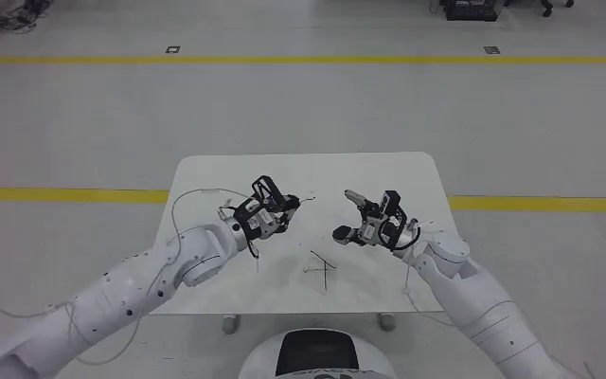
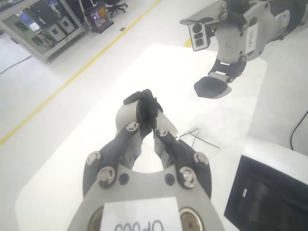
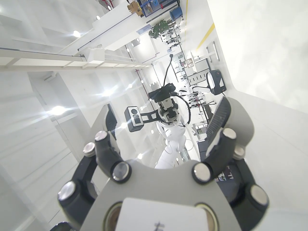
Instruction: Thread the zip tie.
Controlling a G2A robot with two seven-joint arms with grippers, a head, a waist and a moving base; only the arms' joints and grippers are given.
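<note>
Your left jaws are pinched together on the zip tie (image 3: 167, 72), free length poking out toward the right jaws, which stand wide apart. Looks light, thin, springy and slick, so I'd grab near the tip. Spare ties (image 1: 322, 266) lie on the tabletop (image 1: 204, 180).

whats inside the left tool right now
The left tool is shut on a thin black zip tie; its free length sticks out past the tips. The clamped part is hidden between the closed fingers, so how much is gripped cannot be seen.
</note>
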